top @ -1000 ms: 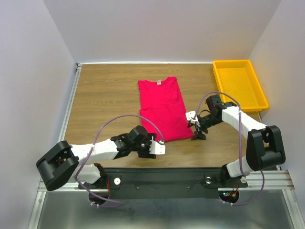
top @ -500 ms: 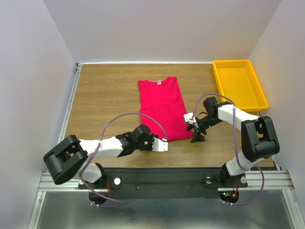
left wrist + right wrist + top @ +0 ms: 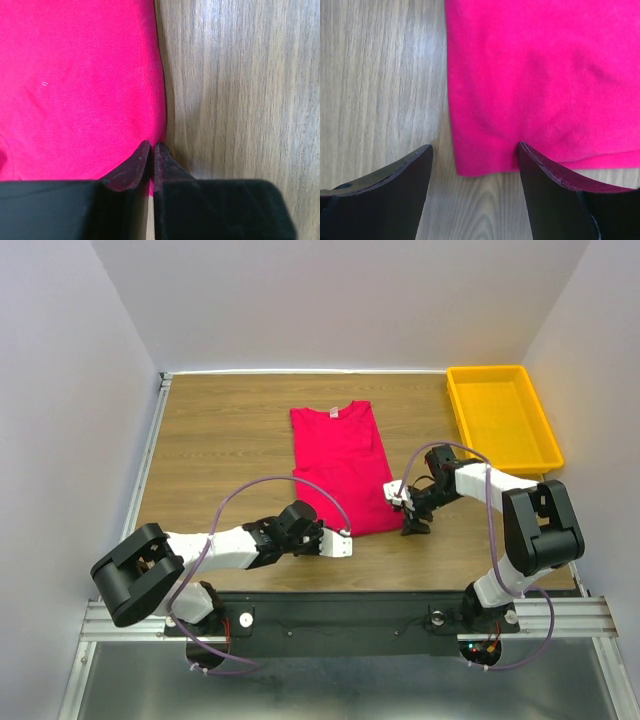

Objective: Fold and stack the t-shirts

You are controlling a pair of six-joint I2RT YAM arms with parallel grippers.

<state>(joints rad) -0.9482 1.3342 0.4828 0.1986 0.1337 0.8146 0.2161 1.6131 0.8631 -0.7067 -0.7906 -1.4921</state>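
Two grippers work at the two near corners of one garment. Left gripper [image 3: 151, 146]: jaws drawn together to a hairline slit, tips on the near-left corner of the t-shirt [image 3: 340, 465], with pink cloth showing in the slit, so the corner is judged pinched. Right gripper [image 3: 474, 146]: jaws spread wide and low over the near-right corner. One finger stands over bare wood outside the hem edge and the other over the cloth, so the corner lies between them, not yet gripped. Outward from the jaws, the t-shirt extends away from both grippers as a long, narrow rectangle with no sleeves showing at its sides. Its long axis runs near to far down the middle of the table [image 3: 220, 440], hem at the near end and collar at the far end. Each arm is the nearer one to its own corner: the left reaches in from the near left, the right from the right side. The coming move is judged to be a fold of the hem toward the collar. It turns on one relation: the cloth lies wholly on the far side of both jaws, so a lift carried straight along the long axis would halve it, provided the right jaws first close on their corner. Yellow tray [image 3: 456, 400]: well apart, at the far right.
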